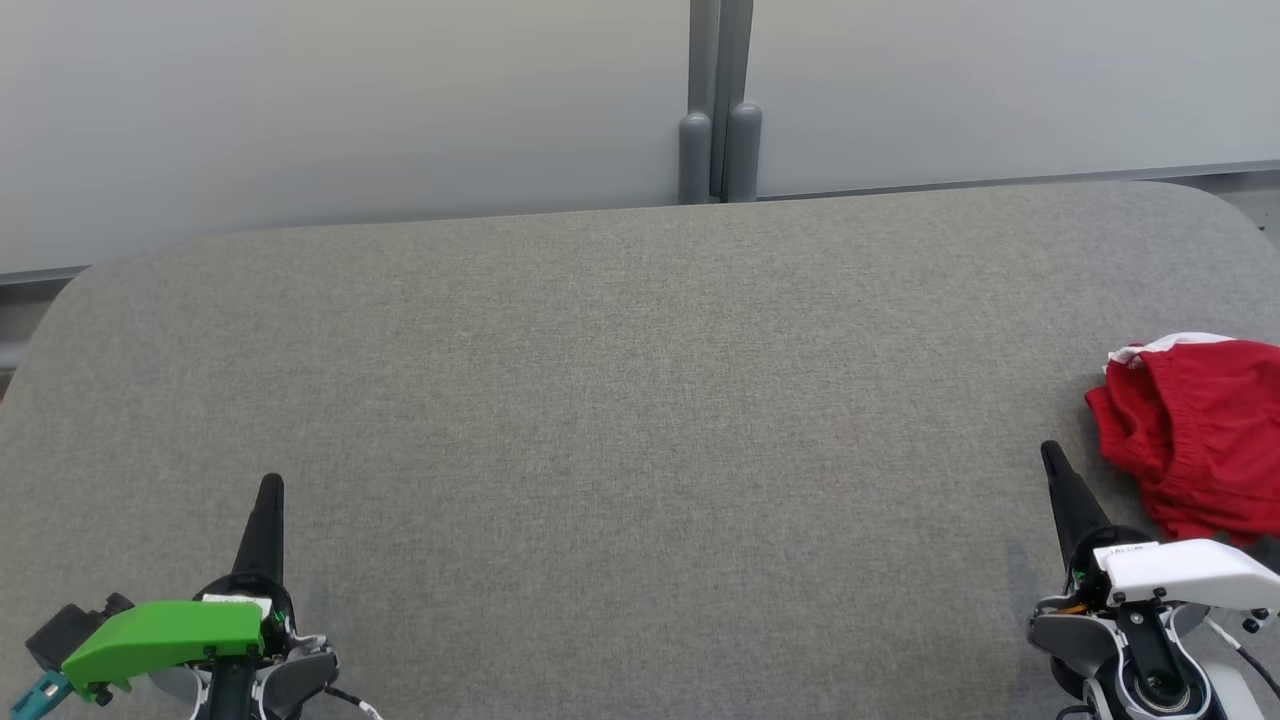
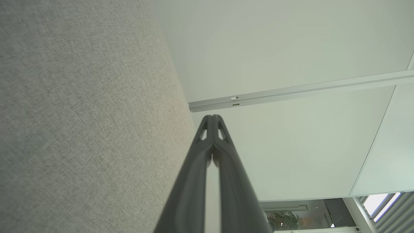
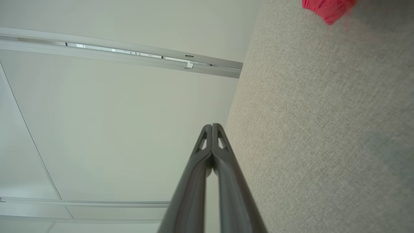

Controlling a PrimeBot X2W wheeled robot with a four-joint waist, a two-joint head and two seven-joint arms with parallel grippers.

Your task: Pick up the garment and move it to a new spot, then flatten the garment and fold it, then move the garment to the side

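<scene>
The crumpled red shorts lie at the desk's right edge, just beyond and to the right of the right pincer, well apart from the left pincer, both pressed together, empty.

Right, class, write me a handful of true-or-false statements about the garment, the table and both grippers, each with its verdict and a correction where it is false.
1. The red garment lies at the right edge of the grey table. True.
2. The right gripper holds the garment. False: it is shut on nothing, beside the garment.
3. The left gripper is shut. True.
4. The garment is folded flat. False: it is bunched up.
5. The garment lies nearer the left gripper. False: it lies by the right gripper.
</scene>
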